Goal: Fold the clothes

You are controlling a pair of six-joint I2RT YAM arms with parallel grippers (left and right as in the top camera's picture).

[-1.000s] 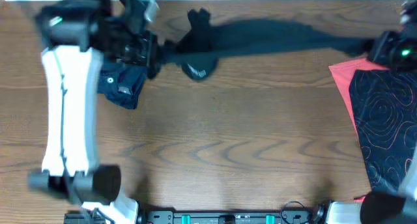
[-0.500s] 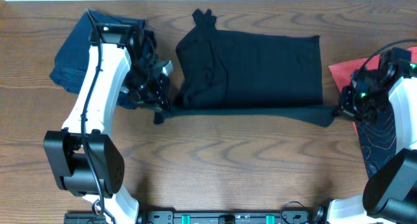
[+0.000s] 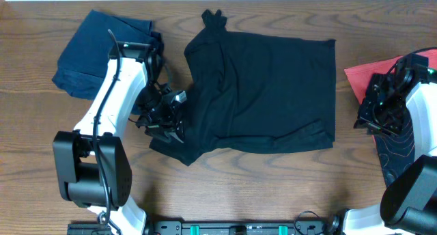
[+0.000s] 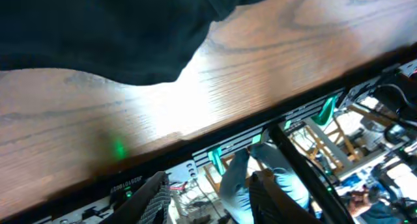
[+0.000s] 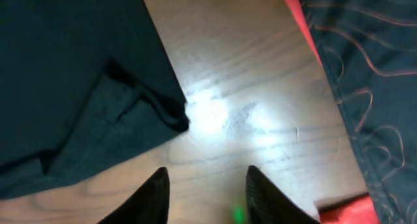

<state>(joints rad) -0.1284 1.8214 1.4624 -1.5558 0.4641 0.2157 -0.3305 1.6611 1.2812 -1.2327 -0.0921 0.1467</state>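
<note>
A black T-shirt (image 3: 266,91) lies spread across the middle of the table, with a bunched fold along its left side. My left gripper (image 3: 164,120) hovers at the shirt's lower left edge, open and holding nothing. In the left wrist view my gripper (image 4: 208,199) points past the table's front edge, and the shirt (image 4: 98,35) fills the top. My right gripper (image 3: 372,115) is off the shirt's right edge and apart from it. In the right wrist view my gripper (image 5: 205,199) is open over bare wood, near the shirt's corner (image 5: 172,116).
A folded navy garment (image 3: 89,50) lies at the back left, partly under my left arm. A black garment with red line print on a red cloth (image 3: 403,132) lies at the right edge, seen also as patterned cloth (image 5: 365,68). The table's front edge (image 4: 215,136) is close.
Both grippers have opened and let go of the shirt's near edge, which was stretched between them. The shirt now lies flat and spread, and both grippers have come down toward the table.
</note>
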